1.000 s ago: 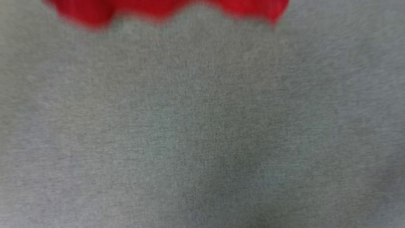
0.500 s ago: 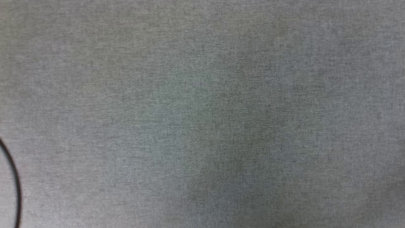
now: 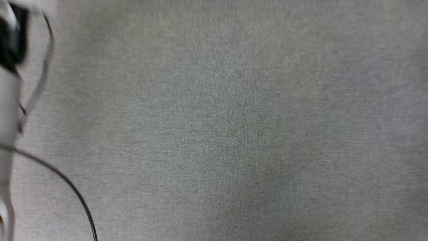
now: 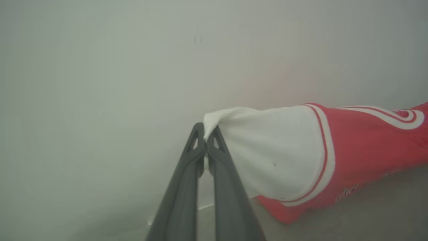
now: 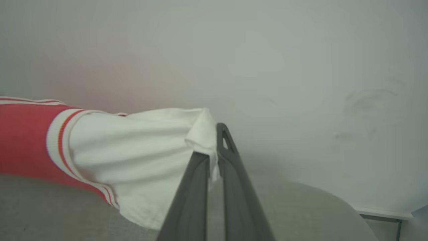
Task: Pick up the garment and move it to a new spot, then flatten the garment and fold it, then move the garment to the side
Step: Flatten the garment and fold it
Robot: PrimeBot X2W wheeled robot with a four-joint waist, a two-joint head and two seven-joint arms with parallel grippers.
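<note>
the left pincer (image 4: 204,137) is pressed together on a bunched tip of a white sleeve (image 4: 267,150) of the red jersey (image 4: 361,144). from there the jersey stretches away to the right of the left wrist view, past red-and-white striped trim (image 4: 322,150) into the red body. the right pincer (image 5: 212,147) is likewise clamped on the cloth of the other white sleeve (image 5: 133,147), one finger partly hidden under a fold. the jersey (image 5: 23,140) runs off to the left of that view. so the jersey hangs pulled out sleeve to sleeve between the two pincers, long axis crosswise, above the grey fabric-covered table (image 5: 301,207) and in front of a pale wall (image 5: 301,67). whether its lower edge touches the table cannot be told. in the head view a pale forearm (image 3: 6,100) and a black cable (image 3: 67,184) sit at the left edge over the table (image 3: 234,134).
</note>
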